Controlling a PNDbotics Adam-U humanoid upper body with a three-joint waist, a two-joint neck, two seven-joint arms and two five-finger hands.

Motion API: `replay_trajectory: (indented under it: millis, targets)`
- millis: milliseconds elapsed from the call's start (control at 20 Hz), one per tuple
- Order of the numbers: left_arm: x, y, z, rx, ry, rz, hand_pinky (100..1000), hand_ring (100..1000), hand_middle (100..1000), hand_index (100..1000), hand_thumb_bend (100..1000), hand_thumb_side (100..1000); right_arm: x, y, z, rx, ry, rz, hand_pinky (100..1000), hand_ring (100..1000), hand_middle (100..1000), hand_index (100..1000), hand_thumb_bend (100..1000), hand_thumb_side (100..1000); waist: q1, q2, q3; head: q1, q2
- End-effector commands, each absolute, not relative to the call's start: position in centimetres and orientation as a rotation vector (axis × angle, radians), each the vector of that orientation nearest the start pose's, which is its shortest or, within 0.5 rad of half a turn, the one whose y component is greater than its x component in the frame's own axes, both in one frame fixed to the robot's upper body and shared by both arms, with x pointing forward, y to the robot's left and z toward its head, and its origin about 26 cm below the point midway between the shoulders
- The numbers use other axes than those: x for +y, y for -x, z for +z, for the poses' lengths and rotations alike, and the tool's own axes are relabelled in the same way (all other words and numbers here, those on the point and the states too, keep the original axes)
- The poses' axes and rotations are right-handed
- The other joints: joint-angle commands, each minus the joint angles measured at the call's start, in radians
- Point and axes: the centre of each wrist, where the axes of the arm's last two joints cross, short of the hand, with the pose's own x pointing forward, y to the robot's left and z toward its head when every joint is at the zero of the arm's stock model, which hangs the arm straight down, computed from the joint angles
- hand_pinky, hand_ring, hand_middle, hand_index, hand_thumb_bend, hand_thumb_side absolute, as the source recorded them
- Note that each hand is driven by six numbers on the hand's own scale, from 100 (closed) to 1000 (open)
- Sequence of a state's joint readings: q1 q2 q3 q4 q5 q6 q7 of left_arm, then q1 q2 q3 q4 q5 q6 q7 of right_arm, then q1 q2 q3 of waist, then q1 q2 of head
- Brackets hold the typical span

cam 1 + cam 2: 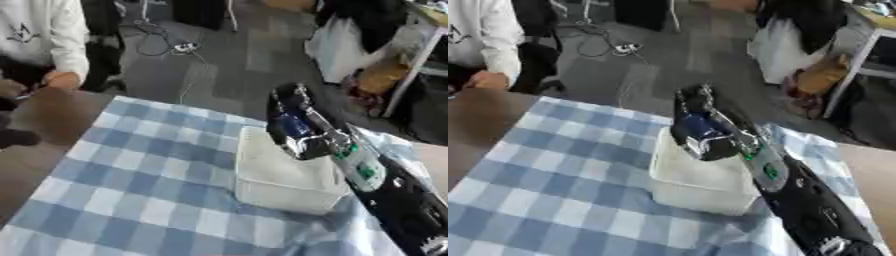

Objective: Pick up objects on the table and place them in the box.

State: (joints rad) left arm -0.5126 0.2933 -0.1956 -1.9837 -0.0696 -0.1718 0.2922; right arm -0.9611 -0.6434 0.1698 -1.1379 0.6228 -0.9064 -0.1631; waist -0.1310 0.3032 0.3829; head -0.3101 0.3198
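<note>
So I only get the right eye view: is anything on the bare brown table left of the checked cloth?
Observer: No. The left eye view reaches further left and shows a dark thing at the picture's edge, over the brown table. I cannot make out what it is.
Operator: And the arm hides the right end of the white box from me.
Observer: In the left eye view, the near right corner of the white box shows just left of the right arm.

A shallow white box [284,180] sat open on the blue-checked cloth, a blue object [296,125] held above it.
</note>
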Motion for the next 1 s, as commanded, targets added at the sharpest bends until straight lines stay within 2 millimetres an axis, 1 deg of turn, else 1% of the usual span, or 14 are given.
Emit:
replay_trajectory:
  millis: [50, 100, 150, 200, 250, 300, 450, 650, 850, 1000]
  targets:
    - [18.6, -30.6, 24.6, 3.574, 0.052, 0.326, 714, 570, 948, 722, 100, 802, -32.8, -45.0, 29.2, 2.579, -0.916, -1.515, 543, 512, 587, 420, 260, 834, 0.01, -0.016, -0.004, -0.012, -0.01]
    - [18.6, -30.6, 24.6, 3.574, 0.053, 0.326, 715, 570, 948, 722, 100, 802, -33.0, -45.1, 28.9, 2.565, -0.934, -1.53, 618, 558, 637, 475, 290, 870, 0.01, -0.015, -0.004, -0.011, -0.01]
    - [18.6, -30.6, 24.6, 3.575, 0.054, 0.326, 715, 570, 948, 722, 100, 802, -33.1, -45.2, 28.7, 2.552, -0.95, -1.544, 603, 548, 625, 463, 283, 862, 0.011, -0.015, -0.005, -0.011, -0.009]
    - [18.6, -30.6, 24.5, 3.575, 0.055, 0.326, 715, 570, 948, 722, 100, 802, -33.2, -45.3, 28.5, 2.539, -0.964, -1.557, 690, 623, 710, 544, 319, 913, 0.011, -0.015, -0.005, -0.01, -0.009]
    - [18.6, -30.6, 24.5, 3.575, 0.056, 0.325, 715, 570, 948, 722, 100, 802, -33.3, -45.4, 28.4, 2.524, -0.98, -1.58, 672, 606, 692, 527, 313, 902, 0.011, -0.014, -0.006, -0.01, -0.009]
    - [18.6, -30.6, 24.5, 3.575, 0.056, 0.325, 715, 570, 948, 722, 100, 801, -33.4, -45.5, 28.2, 2.51, -0.993, -1.598, 752, 678, 760, 600, 343, 955, 0.012, -0.014, -0.006, -0.01, -0.008]
    - [18.6, -30.6, 24.5, 3.575, 0.058, 0.325, 715, 571, 948, 722, 100, 801, -33.7, -45.7, 27.8, 2.477, -1.025, -1.645, 803, 723, 799, 650, 376, 999, 0.012, -0.013, -0.007, -0.008, -0.007]
    - [18.6, -30.6, 24.6, 3.574, 0.059, 0.324, 716, 571, 948, 722, 100, 801, -33.8, -45.8, 27.5, 2.453, -1.045, -1.669, 817, 737, 815, 672, 410, 1000, 0.012, -0.013, -0.008, -0.006, -0.008]
    - [18.6, -30.6, 24.6, 3.573, 0.061, 0.325, 716, 571, 949, 722, 100, 800, -33.8, -45.8, 27.2, 2.453, -1.047, -1.661, 814, 737, 817, 674, 396, 1000, 0.012, -0.012, -0.008, -0.006, -0.009]
    - [18.8, -30.6, 24.5, 3.574, 0.071, 0.321, 717, 571, 949, 722, 100, 800, -33.4, -45.5, 27.0, 2.486, -1.002, -1.606, 797, 740, 818, 681, 373, 1000, 0.01, -0.014, -0.01, -0.005, -0.013]
